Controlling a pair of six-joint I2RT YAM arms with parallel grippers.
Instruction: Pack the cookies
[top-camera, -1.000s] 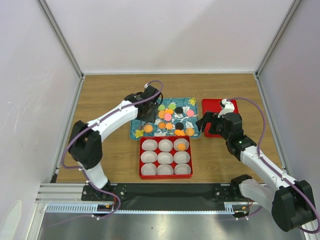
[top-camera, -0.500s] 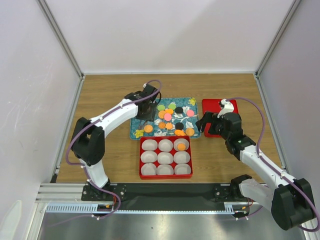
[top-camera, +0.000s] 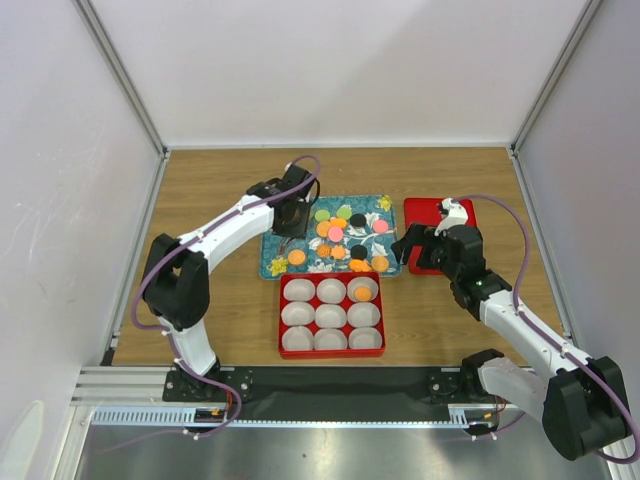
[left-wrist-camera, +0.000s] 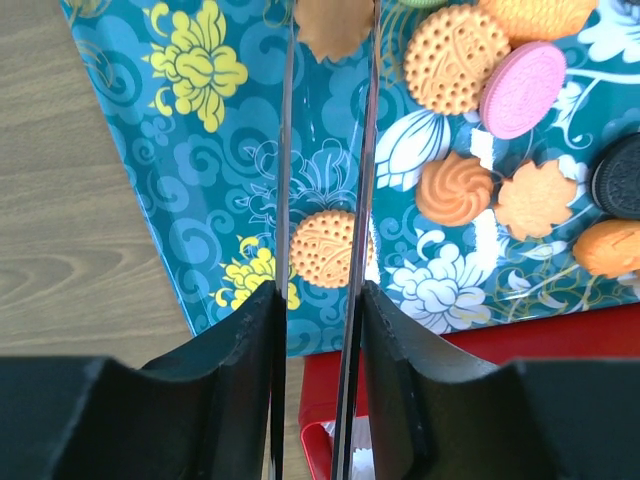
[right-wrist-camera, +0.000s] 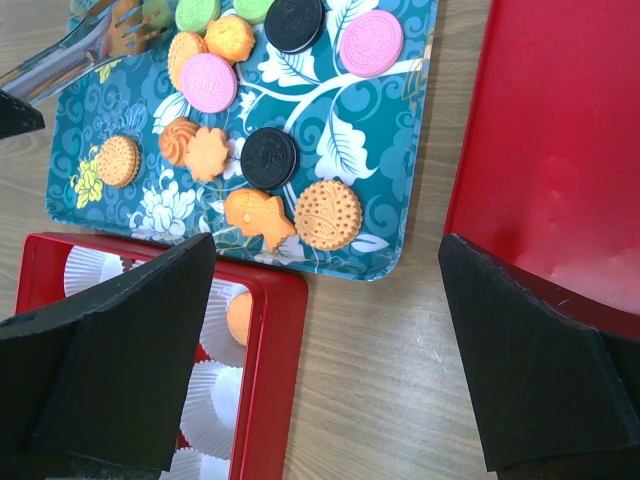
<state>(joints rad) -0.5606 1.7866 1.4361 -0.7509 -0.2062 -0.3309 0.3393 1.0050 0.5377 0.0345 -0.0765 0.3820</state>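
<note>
Well, my left gripper pinches one scalloped orange cookie above the teal tray, where the other cookies lie; my right gripper gapes wide, that tray at its ten o'clock.

cookies on tray, box before tray

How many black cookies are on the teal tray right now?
2. One black cookie lies near the teal tray's far edge, beside a pink cookie; the other sits nearer the red box. The left arm covers a tray corner, so another might hide there.
</note>
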